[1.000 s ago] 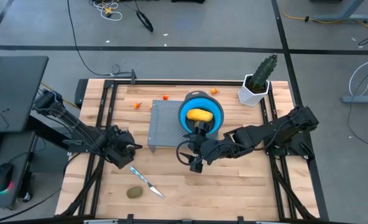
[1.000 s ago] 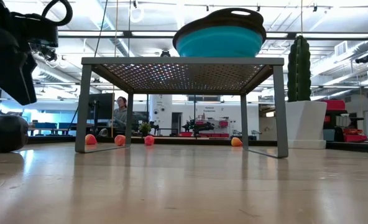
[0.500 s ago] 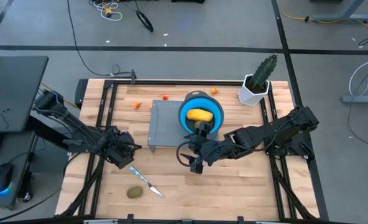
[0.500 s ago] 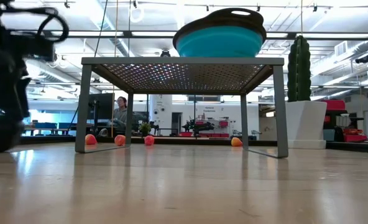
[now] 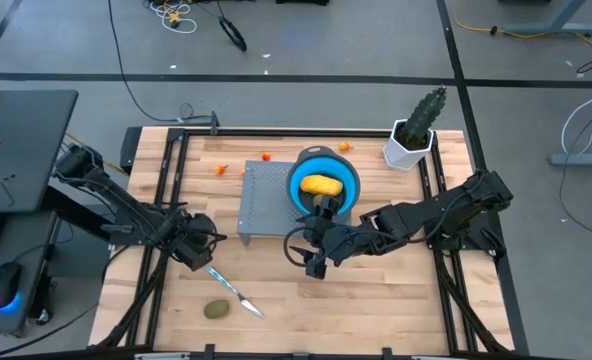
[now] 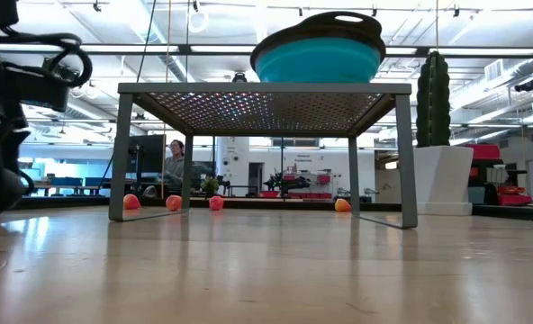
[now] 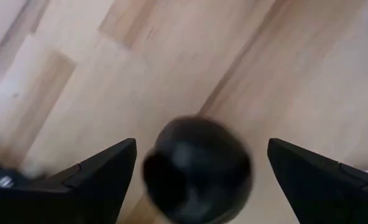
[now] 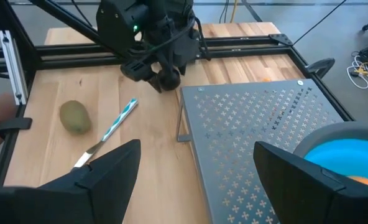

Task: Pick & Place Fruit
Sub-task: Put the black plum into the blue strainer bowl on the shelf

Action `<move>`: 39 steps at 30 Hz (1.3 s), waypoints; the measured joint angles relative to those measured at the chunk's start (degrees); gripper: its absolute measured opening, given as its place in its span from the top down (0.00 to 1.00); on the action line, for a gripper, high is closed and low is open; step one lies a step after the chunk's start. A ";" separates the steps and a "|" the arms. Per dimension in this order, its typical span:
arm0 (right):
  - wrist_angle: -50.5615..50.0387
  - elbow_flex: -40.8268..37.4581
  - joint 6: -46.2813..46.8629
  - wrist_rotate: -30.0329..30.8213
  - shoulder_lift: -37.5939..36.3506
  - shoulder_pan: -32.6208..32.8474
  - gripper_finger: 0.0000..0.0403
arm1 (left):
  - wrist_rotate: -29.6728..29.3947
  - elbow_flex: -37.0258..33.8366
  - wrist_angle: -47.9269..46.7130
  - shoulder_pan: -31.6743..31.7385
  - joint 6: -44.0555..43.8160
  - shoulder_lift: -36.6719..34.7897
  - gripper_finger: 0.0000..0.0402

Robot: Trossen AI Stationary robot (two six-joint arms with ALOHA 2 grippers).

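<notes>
The left claw (image 5: pixel 204 243) hangs over the bench (image 5: pixel 376 300) left of the rack (image 5: pixel 266 195), fingers apart around a dark round fruit (image 7: pixel 197 168). The right claw (image 5: pixel 314 262), open and empty, waits before the rack. A yellow fruit (image 5: pixel 321 186) lies in the bowl (image 5: pixel 298 172); an olive one (image 5: pixel 216 310) sits beside the knife (image 5: pixel 234 290).

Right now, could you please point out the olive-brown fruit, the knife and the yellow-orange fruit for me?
olive-brown fruit (image 5: pixel 216 310), high view, the middle of its body.
knife (image 8: pixel 121 116), right wrist view, the striped light blue handle.
yellow-orange fruit (image 5: pixel 322 185), high view, its top, inside the blue bowl (image 5: pixel 298 172).
</notes>
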 joint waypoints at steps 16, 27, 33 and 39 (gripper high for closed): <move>1.27 -1.95 0.00 -0.03 0.04 -0.10 0.20 | 0.92 -0.43 -0.79 0.02 -2.18 -0.02 0.07; 1.39 -1.95 0.00 -0.02 0.04 -0.10 0.20 | 1.44 -7.10 7.29 -0.02 -2.81 -0.24 0.19; 1.50 -1.95 -0.20 0.43 0.04 -0.09 0.20 | 1.13 -6.47 7.90 -0.02 -0.61 -0.26 0.34; 1.52 -1.95 -0.19 0.43 0.04 -0.10 0.20 | 0.00 -3.34 7.59 0.02 4.25 -0.15 0.36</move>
